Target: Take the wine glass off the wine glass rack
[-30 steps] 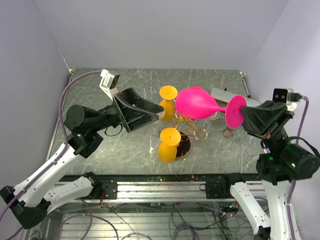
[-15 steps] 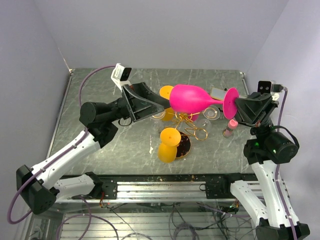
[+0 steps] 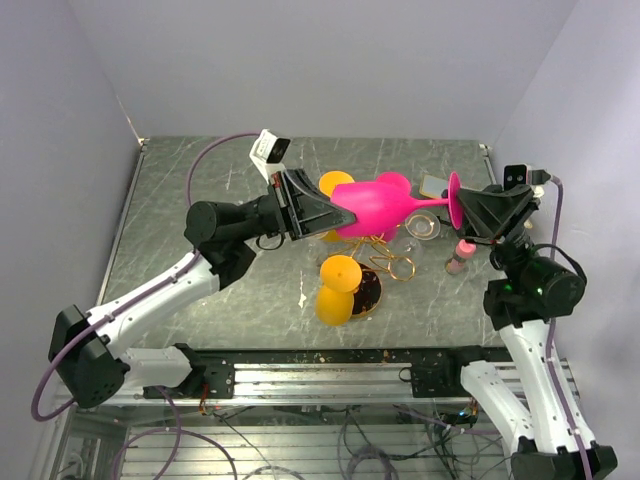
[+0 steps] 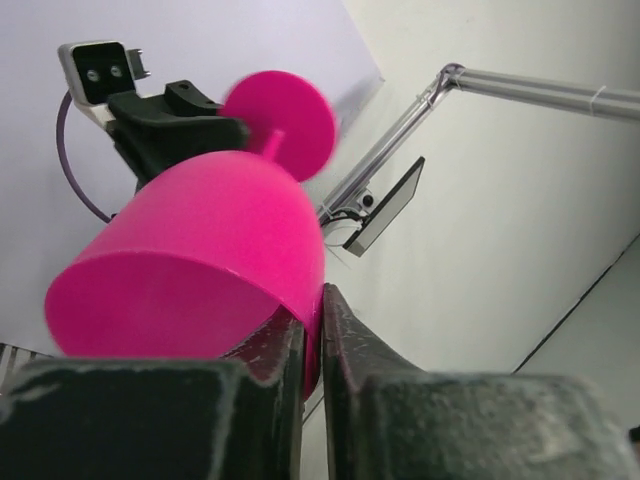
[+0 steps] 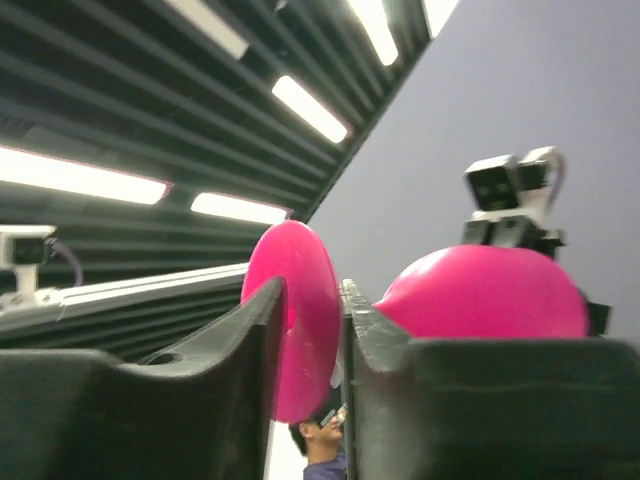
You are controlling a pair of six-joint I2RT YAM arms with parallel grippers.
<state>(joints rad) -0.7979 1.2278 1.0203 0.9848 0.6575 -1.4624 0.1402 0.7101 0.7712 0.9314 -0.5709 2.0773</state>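
Your left claw (image 3: 342, 216) pinches the pink wine glass (image 3: 385, 205) by its rim, your right claw (image 3: 460, 208) is letting go of its foot; it hangs sideways above the wine glass rack (image 3: 398, 264).

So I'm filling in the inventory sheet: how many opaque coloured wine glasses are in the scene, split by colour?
2 opaque pink wine glasses, one held in the left gripper and one on the rack.
2 opaque orange wine glasses, one at the front and one at the back.
Total: 4.
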